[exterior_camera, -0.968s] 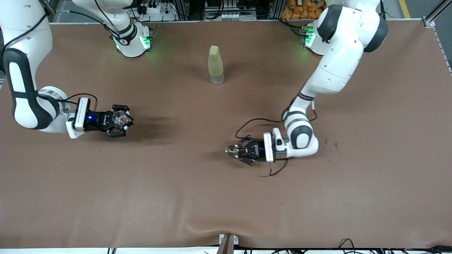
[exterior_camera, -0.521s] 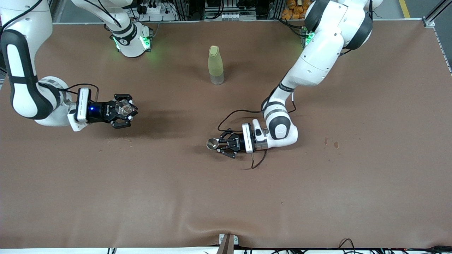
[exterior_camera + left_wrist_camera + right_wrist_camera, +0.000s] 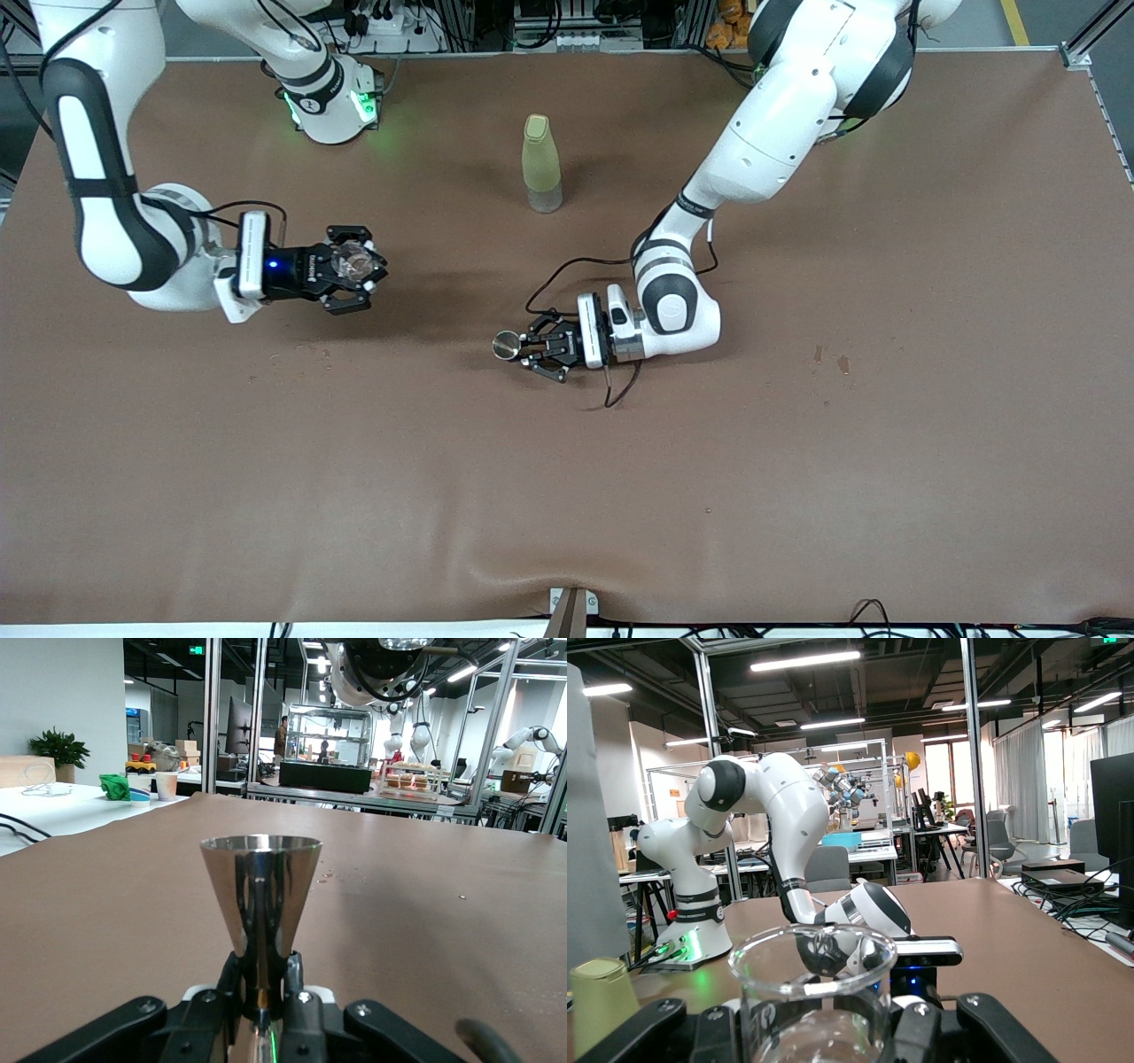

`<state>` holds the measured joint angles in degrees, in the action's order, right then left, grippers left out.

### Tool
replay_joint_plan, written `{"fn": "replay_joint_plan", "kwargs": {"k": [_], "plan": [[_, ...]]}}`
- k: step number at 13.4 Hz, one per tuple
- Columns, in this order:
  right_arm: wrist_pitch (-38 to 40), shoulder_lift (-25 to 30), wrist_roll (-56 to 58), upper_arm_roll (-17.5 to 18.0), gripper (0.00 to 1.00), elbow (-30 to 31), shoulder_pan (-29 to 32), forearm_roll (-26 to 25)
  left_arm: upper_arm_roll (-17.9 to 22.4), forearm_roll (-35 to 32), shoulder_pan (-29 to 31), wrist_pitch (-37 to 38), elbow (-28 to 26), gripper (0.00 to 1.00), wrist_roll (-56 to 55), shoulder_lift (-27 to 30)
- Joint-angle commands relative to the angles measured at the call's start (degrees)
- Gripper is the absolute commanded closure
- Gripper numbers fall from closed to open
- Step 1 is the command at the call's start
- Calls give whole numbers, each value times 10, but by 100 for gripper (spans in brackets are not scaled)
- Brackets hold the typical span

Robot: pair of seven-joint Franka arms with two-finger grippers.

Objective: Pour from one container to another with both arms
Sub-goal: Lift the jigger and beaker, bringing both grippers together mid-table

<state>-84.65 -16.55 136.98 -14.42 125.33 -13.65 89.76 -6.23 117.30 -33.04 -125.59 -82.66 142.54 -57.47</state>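
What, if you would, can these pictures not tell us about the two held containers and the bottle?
- Metal jigger: contents unseen; left wrist view sits only slightly above its rim.
- Glass beaker: base hidden between right gripper fingers.
- Bottle: fill level unclear through frosted wall, front view.

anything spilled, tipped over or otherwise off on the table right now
Nothing spilled or tipped. The left gripper holds a metal jigger upright, the right gripper holds a clear glass beaker upright, and the yellow-green bottle stands capped between the bases. Only small specks mark the table.

text: none legible | labels: none legible | numbers: none legible
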Motion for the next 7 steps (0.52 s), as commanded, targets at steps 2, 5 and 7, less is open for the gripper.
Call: {"fn": "replay_joint_plan", "kwargs": {"k": [2, 5, 7], "plan": [[-45, 30, -11, -4, 100, 34, -45, 56, 5, 23, -4, -4, -2, 100, 56, 5], [-81, 29, -11, -3, 100, 43, -89, 101, 4, 32, -9, -2, -2, 100, 59, 6], [-112, 28, -10, -3, 100, 43, -123, 136, 3, 32, -10, -2, -2, 100, 60, 6]]}}
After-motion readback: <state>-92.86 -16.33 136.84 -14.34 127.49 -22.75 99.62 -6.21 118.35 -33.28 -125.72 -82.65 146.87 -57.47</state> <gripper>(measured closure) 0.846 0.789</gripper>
